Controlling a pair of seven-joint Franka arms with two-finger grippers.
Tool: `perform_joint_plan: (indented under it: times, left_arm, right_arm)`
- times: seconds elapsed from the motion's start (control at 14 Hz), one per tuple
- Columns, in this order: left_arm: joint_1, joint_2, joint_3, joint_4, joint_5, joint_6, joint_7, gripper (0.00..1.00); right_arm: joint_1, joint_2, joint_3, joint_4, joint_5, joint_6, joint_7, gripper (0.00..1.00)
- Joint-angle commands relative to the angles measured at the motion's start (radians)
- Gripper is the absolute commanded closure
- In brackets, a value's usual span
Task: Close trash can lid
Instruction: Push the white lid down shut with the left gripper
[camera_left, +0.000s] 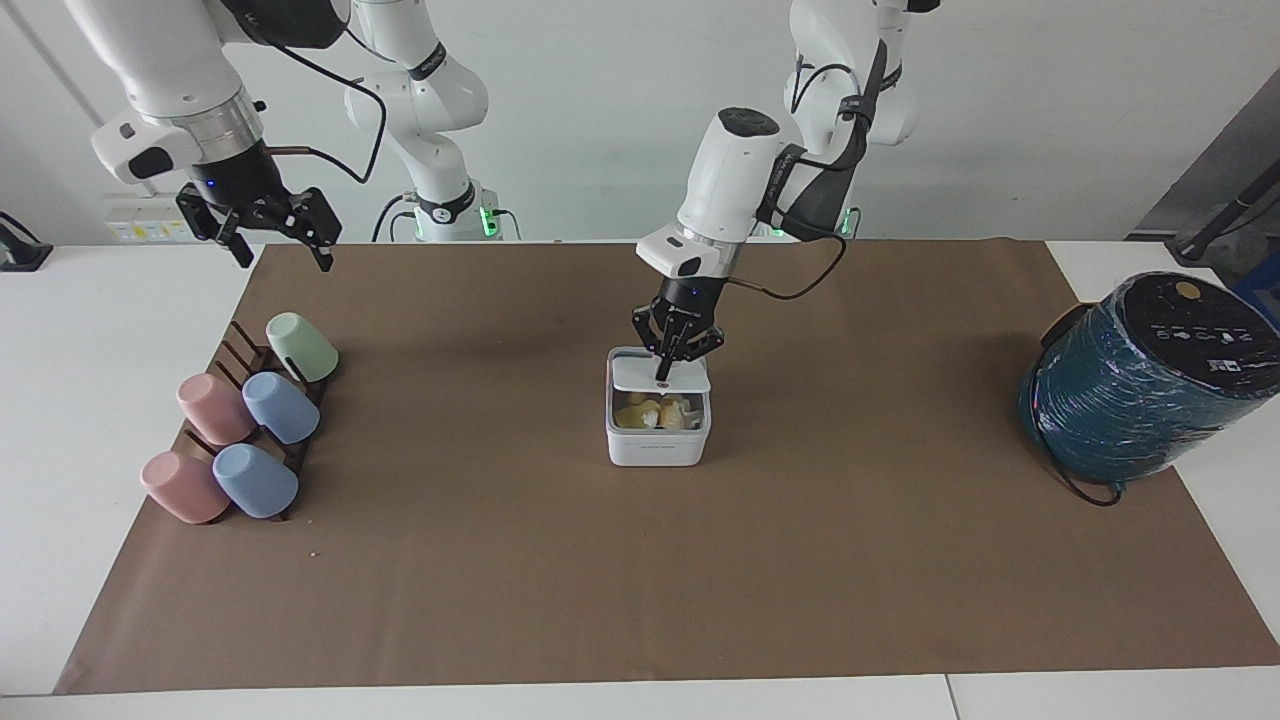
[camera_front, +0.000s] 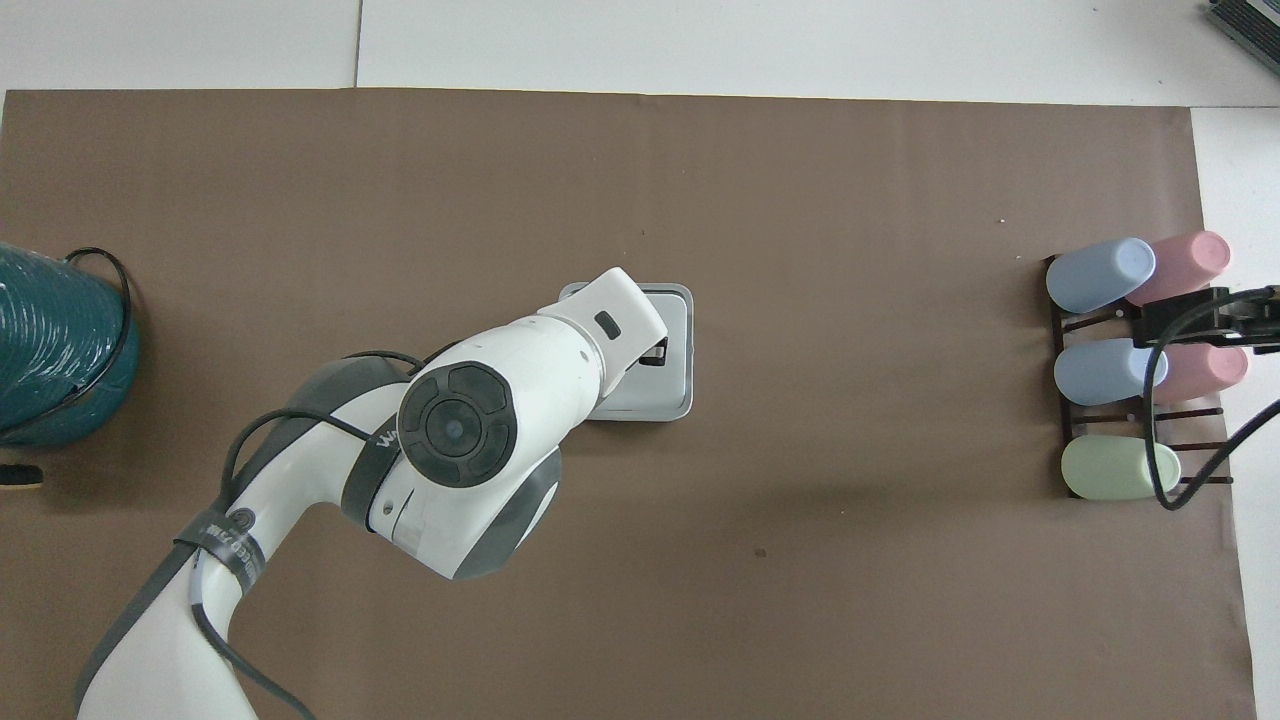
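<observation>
Left gripper (camera_left: 667, 372) pressing, fingers pinched together, on lid (camera_left: 660, 377) of trash can (camera_left: 657, 438) mid-mat; lid tipped most of the way down, not yet seated; right gripper (camera_left: 262, 222) spread, waiting above cups (camera_left: 245, 430).

Left pincer (camera_left: 665, 372) low — right pincer (camera_left: 268, 238) raised

5 cups (camera_left: 245, 425) on rack at right arm's end; teal cylinder (camera_left: 1140, 385) at left arm's end.
</observation>
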Motion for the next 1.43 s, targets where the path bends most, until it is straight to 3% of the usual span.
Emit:
perform_joint_plan:
  times: [0.0,0.5,0.86,0.93,1.14,1.36]
  left_arm:
    - [0.009,0.098,-0.001,0.054,0.024,0.052,0.008,1.0]
    - [0.01,0.094,0.001,0.056,0.036,0.014,-0.002,1.0]
    - [0.021,-0.058,0.004,0.056,0.036,-0.283,-0.007,1.0]
    - [0.027,-0.079,0.005,0.056,0.036,-0.331,-0.007,0.82]
    - [0.11,-0.153,0.004,0.042,0.036,-0.414,0.013,0.0]
    - [0.201,-0.222,0.002,0.031,0.036,-0.494,0.06,0.0]
  right_arm:
    - [-0.005,-0.014,0.005,-0.008,-0.01,-0.021,-0.021,0.0]
    - [-0.01,-0.014,0.004,-0.01,-0.01,-0.017,-0.02,0.0]
    - [-0.008,-0.014,0.004,-0.01,-0.011,-0.015,-0.02,0.0]
    - [-0.008,-0.014,0.004,-0.01,-0.01,-0.015,-0.02,0.0]
    - [-0.008,-0.014,0.004,-0.01,-0.01,-0.015,-0.02,0.0]
    - [-0.007,-0.014,0.004,-0.01,-0.01,-0.015,-0.02,0.0]
